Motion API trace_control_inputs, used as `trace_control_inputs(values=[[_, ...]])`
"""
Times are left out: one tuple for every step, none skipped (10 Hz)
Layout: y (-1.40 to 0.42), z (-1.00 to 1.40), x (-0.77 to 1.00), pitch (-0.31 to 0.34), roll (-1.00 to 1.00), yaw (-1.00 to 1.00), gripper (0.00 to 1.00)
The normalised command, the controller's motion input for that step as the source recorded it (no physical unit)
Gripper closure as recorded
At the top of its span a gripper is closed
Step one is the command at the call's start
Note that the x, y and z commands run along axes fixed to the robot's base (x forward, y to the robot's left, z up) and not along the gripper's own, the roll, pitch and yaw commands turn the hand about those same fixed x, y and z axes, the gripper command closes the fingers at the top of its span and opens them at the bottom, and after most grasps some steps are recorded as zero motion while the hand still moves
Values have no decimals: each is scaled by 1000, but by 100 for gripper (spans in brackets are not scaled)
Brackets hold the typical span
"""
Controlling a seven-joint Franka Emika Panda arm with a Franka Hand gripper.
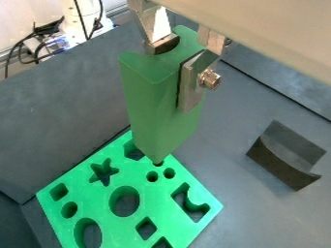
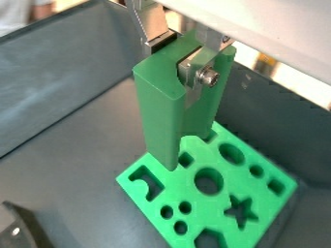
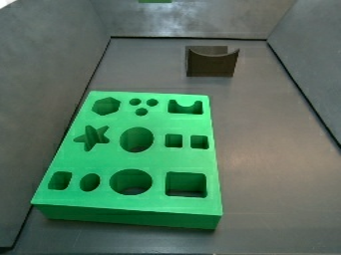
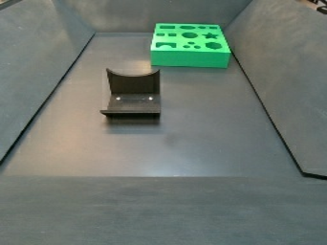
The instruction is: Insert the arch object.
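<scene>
Arch block held above the board, not yet inserted

The tall, narrow, matte green arch object (image 1: 158,102) is seen in both wrist views clamped near its top between the flat silver fingers (image 1: 196,79) of the gripper (image 2: 181,56), which are closed on it. It is held upright, presumably so that its lower end can be lowered straight into a cutout. Its lower end hangs above the flat green board with shaped holes (image 1: 91,199), near the board's edge; contact cannot be judged. In a side view, the arch-shaped cutout (image 3: 185,105) lies at about 1 o'clock on the board. The dark grey notched block (image 4: 132,93) stands well apart, untouched. The gripper doesn't appear in the side views; the held piece's lower end just shows at the top edge of one.
</scene>
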Motion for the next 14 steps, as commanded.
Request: trace_control_inputs(values=[[-3, -746, 49, 0, 150, -1000, 100], [-3, -743, 54, 0, 150, -1000, 100], [-3, -740, 60, -3, 147, -1000, 100], [-9, -726, 71, -4, 143, -1000, 100], [0, -754, 189, -37, 127, -914, 100], [0, -629, 129, -39, 43, -954, 100], [0, -414, 0, -11, 0, -1000, 100], [0, -409, 0, -10, 0, -1000, 100], [0, -337, 0, 0, -7, -1000, 100], [0, -274, 6, 0, -30, -1000, 100], [0, -257, 11, 0, -36, -1000, 100], [0, -177, 83, 0, -69, -986, 100], [0, -231, 171, 0, -44, -914, 100], [0, -291, 120, 0, -26, -963, 100]])
